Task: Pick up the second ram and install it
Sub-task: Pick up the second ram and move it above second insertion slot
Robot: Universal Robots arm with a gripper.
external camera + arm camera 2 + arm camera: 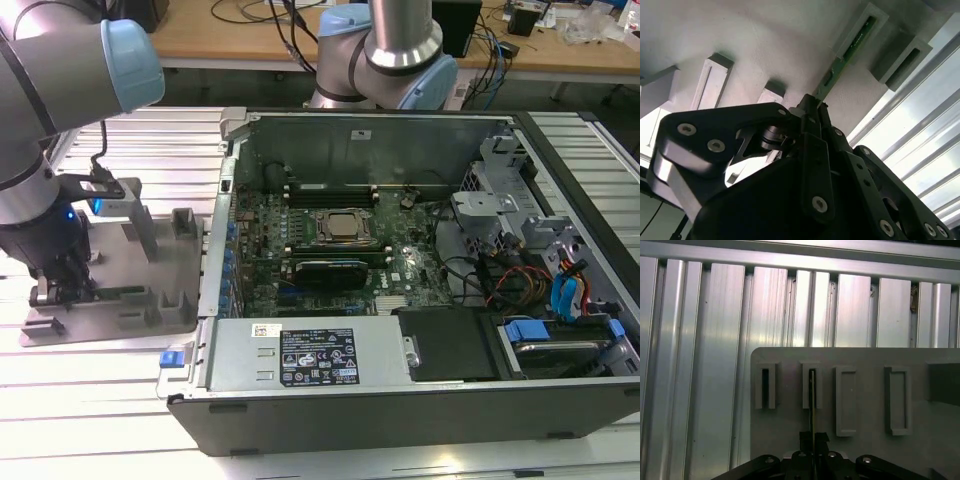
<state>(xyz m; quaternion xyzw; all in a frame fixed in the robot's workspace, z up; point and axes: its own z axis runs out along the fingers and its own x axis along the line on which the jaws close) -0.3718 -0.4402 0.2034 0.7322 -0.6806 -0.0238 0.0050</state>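
- Gripper point(62, 290) is seen in the exterior view lowered onto the grey plate point(110, 318) at the exterior view's left. The second ram point(115, 293) is made out there as a thin dark strip lying low over the plate, at the fingertips.
- Beside the plate, the open computer case point(400, 415) is shown holding a motherboard point(400, 275) with a square silver processor point(345, 228) and cables point(505, 280).
- In the second wrist view, the second ram point(847, 50) is shown as a long, narrow green board with small dark chips. Its far end is seated in a slotted block point(877, 14), and its near end is clamped between the jaws of the gripper point(812, 102).
- In the first wrist view, the second ram point(812, 405) is seen edge-on as a thin dark line. It runs from a slotted block point(805, 385) on the grey plate point(870, 360) into the clenched gripper point(813, 437). The plate is laid on a ribbed metal table point(715, 340).
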